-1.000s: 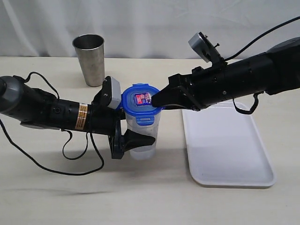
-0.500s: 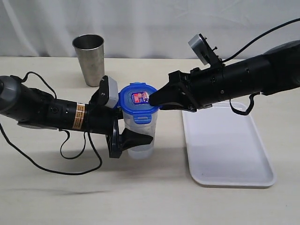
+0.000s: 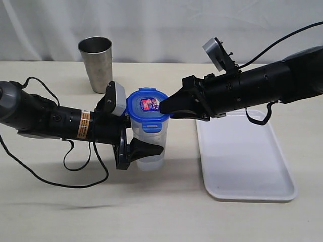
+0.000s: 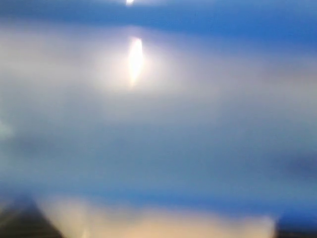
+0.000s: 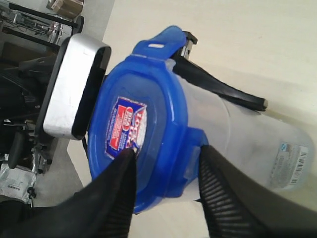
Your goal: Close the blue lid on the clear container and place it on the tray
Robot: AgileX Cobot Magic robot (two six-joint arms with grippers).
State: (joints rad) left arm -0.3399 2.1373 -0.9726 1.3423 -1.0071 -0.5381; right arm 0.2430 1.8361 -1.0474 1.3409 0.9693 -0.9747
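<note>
The clear container (image 3: 151,138) stands upright on the table with the blue lid (image 3: 147,107) sitting on its mouth, sticker up. My left gripper (image 3: 151,144) is shut around the container's body; one black finger (image 3: 149,149) crosses its front. My right gripper (image 3: 164,107) comes in from the right and pinches the lid's rim. In the right wrist view one fingertip (image 5: 126,158) rests on the lid (image 5: 153,99) by the sticker and the other (image 5: 205,156) presses a side flap against the container (image 5: 247,144). The left wrist view is a blue and cloudy blur. The white tray (image 3: 242,151) lies to the right.
A stainless-steel cup (image 3: 96,63) stands at the back left. The left arm's cable (image 3: 75,169) loops over the table in front of that arm. The right arm reaches over the tray's far left corner.
The container, the lid and my left gripper have shifted slightly left. The right gripper followed and stayed on the lid. The lid's front flap sticks out about as much as before.
</note>
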